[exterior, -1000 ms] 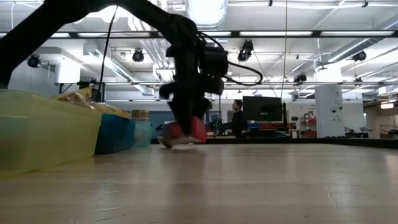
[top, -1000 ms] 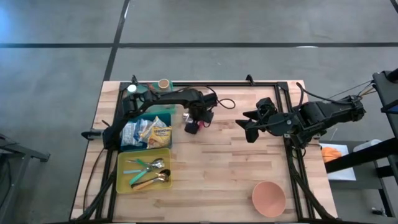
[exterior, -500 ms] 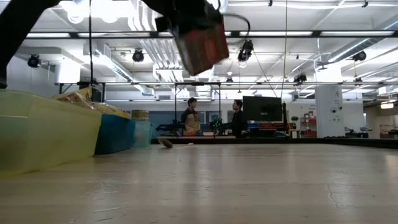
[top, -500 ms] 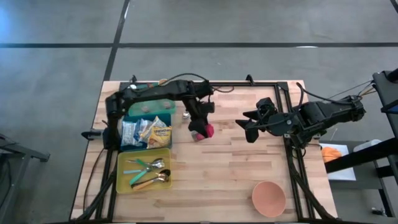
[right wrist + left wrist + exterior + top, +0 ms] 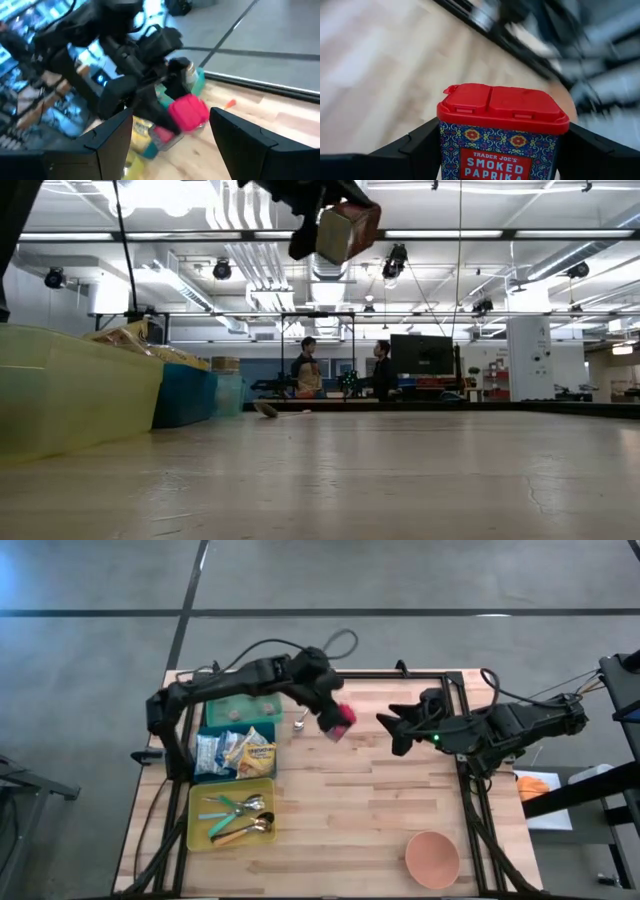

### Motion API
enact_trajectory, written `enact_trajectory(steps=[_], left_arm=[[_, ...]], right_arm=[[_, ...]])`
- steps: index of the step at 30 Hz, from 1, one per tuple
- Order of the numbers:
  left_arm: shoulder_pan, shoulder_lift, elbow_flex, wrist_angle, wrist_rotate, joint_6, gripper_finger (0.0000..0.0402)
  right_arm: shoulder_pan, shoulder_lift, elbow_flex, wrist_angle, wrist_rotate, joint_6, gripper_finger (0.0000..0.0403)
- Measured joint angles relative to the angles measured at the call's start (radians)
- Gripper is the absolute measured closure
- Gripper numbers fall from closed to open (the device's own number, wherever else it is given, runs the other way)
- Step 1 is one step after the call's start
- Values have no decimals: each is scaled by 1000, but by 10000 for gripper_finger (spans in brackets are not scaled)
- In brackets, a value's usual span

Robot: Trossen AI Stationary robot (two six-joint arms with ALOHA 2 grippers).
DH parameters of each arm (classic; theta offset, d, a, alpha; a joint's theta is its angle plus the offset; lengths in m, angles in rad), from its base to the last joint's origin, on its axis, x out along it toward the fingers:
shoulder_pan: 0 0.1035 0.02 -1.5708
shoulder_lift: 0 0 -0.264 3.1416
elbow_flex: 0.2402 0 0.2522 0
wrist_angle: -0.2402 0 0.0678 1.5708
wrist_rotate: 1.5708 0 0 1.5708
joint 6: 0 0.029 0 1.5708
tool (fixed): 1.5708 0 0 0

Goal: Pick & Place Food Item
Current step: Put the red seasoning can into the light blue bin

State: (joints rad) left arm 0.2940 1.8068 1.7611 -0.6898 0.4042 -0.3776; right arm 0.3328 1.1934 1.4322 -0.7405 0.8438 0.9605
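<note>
A smoked paprika tin point(image 5: 502, 135) with a red flip lid and a blue patterned body is held high above the table, with my left gripper point(image 5: 328, 712) shut on it. In the low view the tin point(image 5: 345, 230) hangs tilted near the top of the picture. Its lid point(image 5: 342, 718) points toward the right arm. My right gripper point(image 5: 393, 730) hovers open to the right of the tin, with nothing between its fingers. Its wrist view looks at the tin's red lid point(image 5: 189, 114). My left gripper pinches the tin's body between its two fingers, one on each opposite side wall point(image 5: 444, 145), below the red lid. The fingers point(image 5: 422, 147) slant down from the table's left and lie along the tin. The tin is lifted clear and tilted, lid away from the wrist.
A teal bin point(image 5: 235, 752) of snack packets and a yellow tray point(image 5: 230, 815) of cutlery sit at the left. A pink bowl point(image 5: 432, 858) stands near the front right. A small utensil point(image 5: 299, 724) lies on the wood below the tin. People stand far behind the table point(image 5: 310, 370).
My left gripper has lifted the tin off the table and carried it high, toward the far edge and slightly right. The wrist has rolled, so the tin has turned from lying low to pointing its lid toward the right arm. My right gripper has tipped slightly.
</note>
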Motion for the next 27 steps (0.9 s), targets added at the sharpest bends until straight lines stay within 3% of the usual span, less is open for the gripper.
enact_trajectory(steps=[6, 11, 16, 27], left_arm=[[9, -54, 0, 93, -282, -268, 99], [8, -79, 0, 235, -348, -367, 99], [8, -79, 0, 243, -334, -409, 99], [7, -78, 0, 370, -51, -356, 99]], right_arm=[[0, 12, 0, 18, 19, 83, 140], [-7, 66, 0, 16, 24, 119, 140], [-36, 124, 0, 14, 44, 156, 140], [-36, 159, 5, 116, 42, 40, 140]])
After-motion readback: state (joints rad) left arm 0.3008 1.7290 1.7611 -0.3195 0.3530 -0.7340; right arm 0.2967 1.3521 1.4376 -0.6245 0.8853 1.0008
